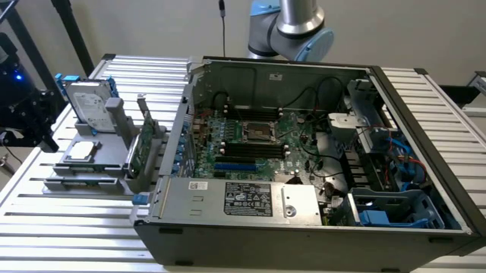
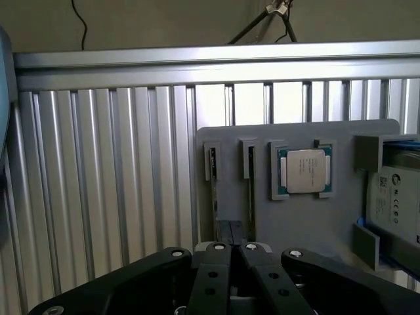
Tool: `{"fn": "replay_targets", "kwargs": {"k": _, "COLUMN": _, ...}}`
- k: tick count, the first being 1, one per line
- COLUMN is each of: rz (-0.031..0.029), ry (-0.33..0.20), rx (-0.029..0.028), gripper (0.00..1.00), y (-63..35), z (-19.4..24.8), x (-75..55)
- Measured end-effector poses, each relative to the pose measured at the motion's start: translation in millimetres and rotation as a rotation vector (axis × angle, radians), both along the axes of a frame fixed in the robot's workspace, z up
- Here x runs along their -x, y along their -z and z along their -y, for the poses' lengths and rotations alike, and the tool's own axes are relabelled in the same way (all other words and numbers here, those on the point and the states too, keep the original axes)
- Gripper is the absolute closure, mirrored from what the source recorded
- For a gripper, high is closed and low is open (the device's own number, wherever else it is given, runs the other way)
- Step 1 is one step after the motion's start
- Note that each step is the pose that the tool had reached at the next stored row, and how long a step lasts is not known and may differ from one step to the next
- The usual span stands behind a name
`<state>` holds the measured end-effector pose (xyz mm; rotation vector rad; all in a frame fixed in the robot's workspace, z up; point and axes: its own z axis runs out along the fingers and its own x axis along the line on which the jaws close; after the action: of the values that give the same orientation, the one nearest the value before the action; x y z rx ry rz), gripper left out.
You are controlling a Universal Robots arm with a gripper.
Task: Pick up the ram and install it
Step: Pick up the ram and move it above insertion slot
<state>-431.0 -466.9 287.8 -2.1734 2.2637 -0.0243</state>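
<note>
Ram [image 2: 251, 190] edge-on in gray holder [image 2: 341, 216] — just beyond closed end effector [image 2: 230, 231]

I see the computer case [image 1: 304, 244] on the tabletop [image 1: 68, 227], the parts holder [image 1: 83, 183] beside it at the exterior view's left. On the holder, the hard drive [image 1: 87, 108] stands behind the processor [image 1: 82, 149], the expansion card [image 1: 140, 151] nearest the case. My pincer [image 2: 233, 248] hangs near the holder's slots [image 2: 212, 164].
</note>
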Motion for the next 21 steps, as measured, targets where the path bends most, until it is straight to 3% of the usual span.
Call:
{"fn": "replay_targets", "kwargs": {"k": 8, "rz": -0.0001, "ry": -0.001, "rx": 0.0001, "gripper": 0.89, "y": 1.7, "z": 1.7, "x": -1.1}}
{"fn": "replay_targets", "kwargs": {"k": 21, "rz": -0.0008, "ry": -0.023, "rx": -0.0005, "gripper": 0.89, "y": 9.5, "z": 7.0, "x": -16.4}}
